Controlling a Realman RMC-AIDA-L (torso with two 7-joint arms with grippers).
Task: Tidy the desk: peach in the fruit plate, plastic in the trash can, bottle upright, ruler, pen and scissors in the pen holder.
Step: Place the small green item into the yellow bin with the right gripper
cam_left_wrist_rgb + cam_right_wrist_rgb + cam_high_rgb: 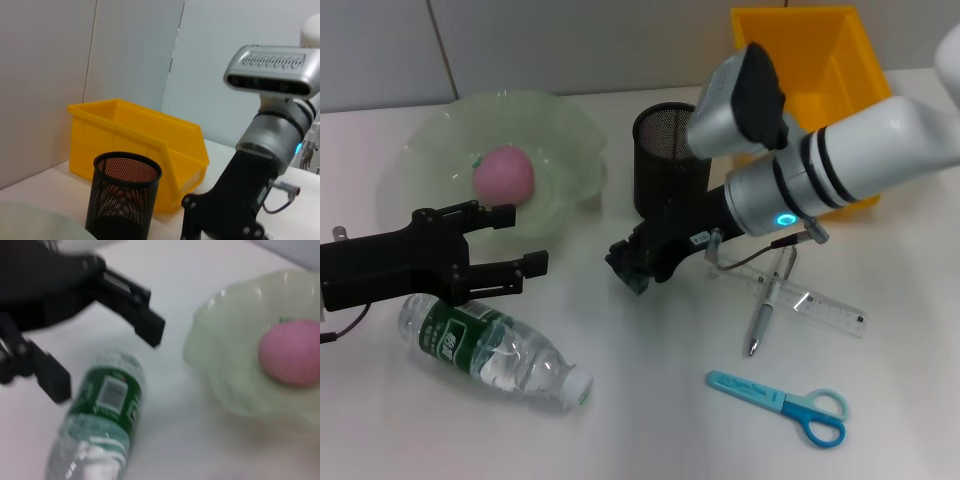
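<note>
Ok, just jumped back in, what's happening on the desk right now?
The peach already sits in the green fruit plate. The left tool is open beside the water bottle, which lies on its side. The right tool is low by the mesh pen holder; its grip is unclear. The pen, ruler and scissors lie on the desk.

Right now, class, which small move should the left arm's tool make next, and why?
Probably lower the open left tool around the clear plastic bottle with the green label. The bottle lies on its side on the white desk, just beside that tool, and the pink peach already sits in the pale green fruit plate.
</note>
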